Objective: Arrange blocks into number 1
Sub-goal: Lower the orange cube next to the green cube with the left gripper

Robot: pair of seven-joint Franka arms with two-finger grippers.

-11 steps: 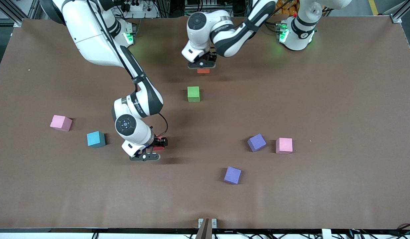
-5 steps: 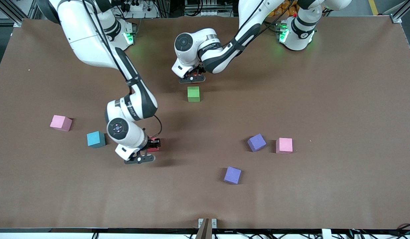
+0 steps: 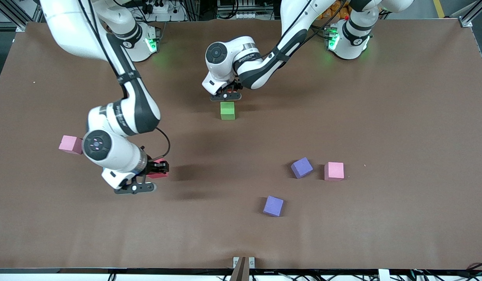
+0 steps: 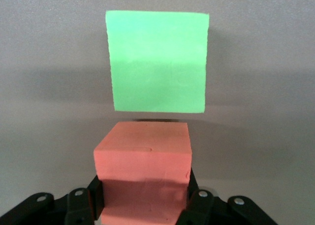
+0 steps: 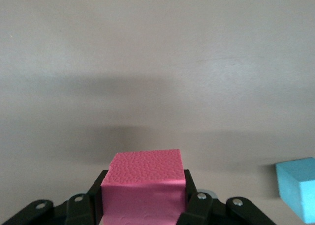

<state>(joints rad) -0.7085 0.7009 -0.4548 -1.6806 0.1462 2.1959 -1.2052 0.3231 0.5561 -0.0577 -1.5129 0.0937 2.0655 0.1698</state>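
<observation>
1. Nearest the front camera: a small purple matte foam cube [image 3: 273, 206] flat on the brown table [image 3: 401, 117].
2. Next farther: a second purple foam cube [image 3: 302, 168], turned askew, just beside a pink foam cube [image 3: 334, 171] toward the left arm's end.
3. Over the table toward the right arm's end: right gripper [image 3: 158, 170], clamped on a pink foam cube [image 5: 142, 188], off the surface. A small light blue foam cube [image 5: 298, 185] nearby on the table, seen only in the right wrist view.
4. Farther: another pink foam cube [image 3: 70, 144], partly hidden by the right arm.
5. Near mid-table: a green foam cube [image 3: 227, 110] on the surface.
6. Just above the table, close by the green foam cube on its robot-base side: left gripper [image 3: 225, 95], closed on an orange foam cube [image 4: 143, 173]. Orange and green cubes near, apparently not touching.
</observation>
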